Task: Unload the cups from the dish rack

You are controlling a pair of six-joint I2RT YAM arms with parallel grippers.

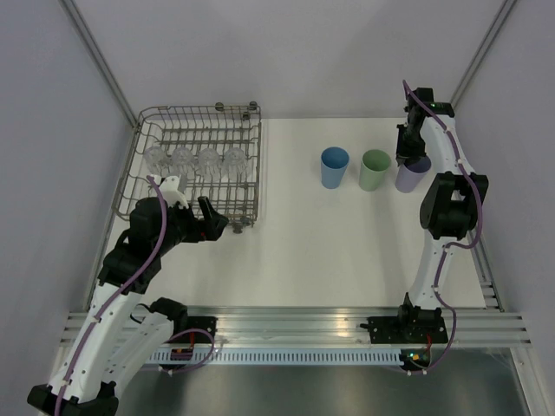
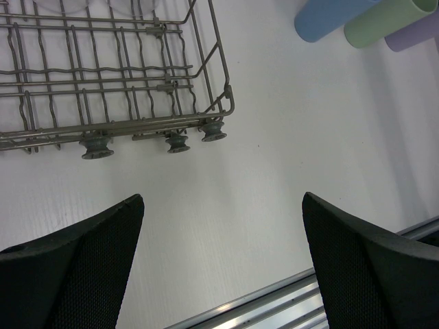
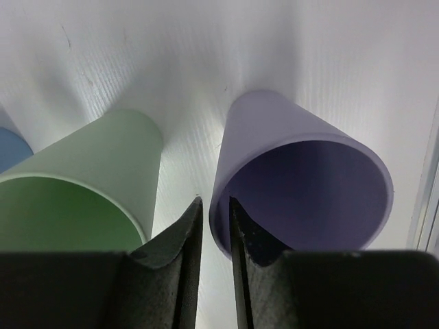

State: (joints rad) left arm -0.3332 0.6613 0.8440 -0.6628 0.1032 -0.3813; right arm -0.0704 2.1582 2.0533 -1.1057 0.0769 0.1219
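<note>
Three cups (image 1: 375, 169) out; four clear cups (image 1: 195, 160) remain in the dish rack (image 1: 257, 165).
On the far-right desk (image 1: 329, 251) the right tool (image 3: 214, 200) straddles the lilac cup (image 3: 302, 185) rim, grip unclear; the left tool (image 2: 223, 197) is spread and empty.

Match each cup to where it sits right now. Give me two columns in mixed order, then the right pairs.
Things:
1. blue cup
2. green cup
3. purple cup
4. clear cups

Places:
A. inside the dish rack
B. middle of the row on the table
C. left end of the row
D. right end of the row, at the right end effector

Pairs: 1-C, 2-B, 3-D, 4-A
</note>
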